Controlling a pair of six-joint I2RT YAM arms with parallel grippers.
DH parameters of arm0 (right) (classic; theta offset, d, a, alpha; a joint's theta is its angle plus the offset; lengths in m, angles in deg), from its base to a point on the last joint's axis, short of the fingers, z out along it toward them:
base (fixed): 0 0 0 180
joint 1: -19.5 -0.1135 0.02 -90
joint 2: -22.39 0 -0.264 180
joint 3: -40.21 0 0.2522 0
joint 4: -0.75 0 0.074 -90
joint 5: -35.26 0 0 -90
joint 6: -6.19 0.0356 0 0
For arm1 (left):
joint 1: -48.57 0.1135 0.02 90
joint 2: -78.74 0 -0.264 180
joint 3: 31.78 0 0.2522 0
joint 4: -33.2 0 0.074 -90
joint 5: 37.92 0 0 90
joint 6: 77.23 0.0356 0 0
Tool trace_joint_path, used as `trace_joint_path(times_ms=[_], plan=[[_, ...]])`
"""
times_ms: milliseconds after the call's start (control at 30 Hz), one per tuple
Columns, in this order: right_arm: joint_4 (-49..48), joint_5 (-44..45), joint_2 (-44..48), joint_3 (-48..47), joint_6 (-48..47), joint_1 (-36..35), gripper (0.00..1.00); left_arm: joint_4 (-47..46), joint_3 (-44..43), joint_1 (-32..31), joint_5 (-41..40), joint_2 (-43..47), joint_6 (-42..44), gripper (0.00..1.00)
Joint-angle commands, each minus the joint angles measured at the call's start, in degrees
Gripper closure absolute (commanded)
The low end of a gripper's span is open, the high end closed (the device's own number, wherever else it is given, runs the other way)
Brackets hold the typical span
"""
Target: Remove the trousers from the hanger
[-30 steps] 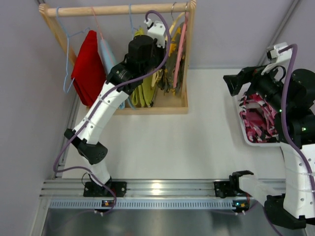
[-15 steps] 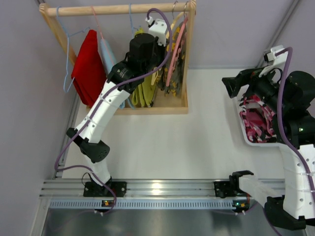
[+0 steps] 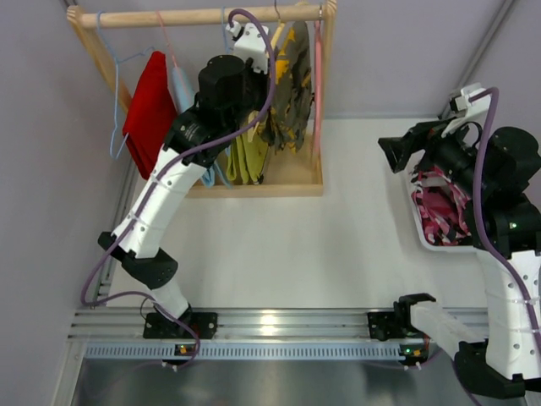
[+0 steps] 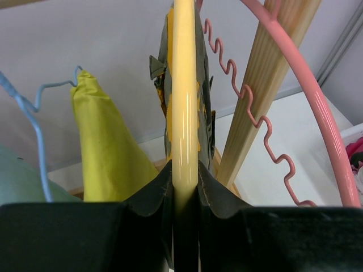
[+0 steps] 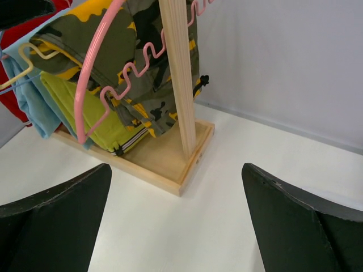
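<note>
**Clothes rack, far left of table: one pair on the hanger, one pair in the tub**

- Left gripper (image 4: 185,192): closed tight on the bar of a yellow hanger (image 4: 184,85), one finger on either side of it.
- Camouflage trousers (image 3: 292,76): folded over that yellow hanger, hanging at the right end of the wooden rack (image 3: 194,17), just left of its right post.
- Pink hanger (image 5: 85,96): bare, with a wavy inner wire, just beside the camouflage pair.
- Other garments on the rack (left of the camouflage pair): olive-yellow pair (image 4: 108,147), light blue garment (image 3: 182,89), red pair (image 3: 152,110).
- Pink patterned trousers (image 3: 439,207): lying in a white tub (image 3: 420,230) at the right of the table (image 3: 321,245), well apart from the rack.
- Right gripper (image 5: 176,170): fingers spread wide, nothing between them, above the tub's left edge.
</note>
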Motion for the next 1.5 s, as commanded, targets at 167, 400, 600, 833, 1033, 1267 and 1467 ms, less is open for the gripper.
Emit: trace_joint_path(times_ms=[167,400,600,833,1033,1267,1467], plan=[[-2.68,-3.15,0.71,0.53,-0.44,0.70,0.01,-20.96,10.77,0.18,-2.27,18.22,-2.54,1.00],[-5.40,-7.10,1.24,4.75,-0.70,0.61,0.01,-17.88,22.29,0.18,2.83,28.06,-7.64,1.00],[-8.39,-8.60,0.19,8.00,-1.58,-1.14,0.01,-15.51,27.57,0.88,7.66,32.55,-12.65,1.00],[-17.17,7.55,-0.08,12.83,-6.75,-13.87,0.01,-14.54,31.62,1.06,9.69,34.14,-16.34,1.00],[-30.86,24.58,-1.04,20.39,-7.82,-28.90,0.01,-13.75,31.01,1.06,10.83,33.00,-17.75,1.00],[-51.61,35.42,-7.36,27.25,-15.29,-45.51,0.01,-13.75,29.34,1.06,12.94,31.33,-19.59,1.00],[-52.43,37.46,-13.96,24.97,-13.89,-52.29,0.00,-13.66,28.54,0.97,14.26,30.71,-22.23,1.00]])
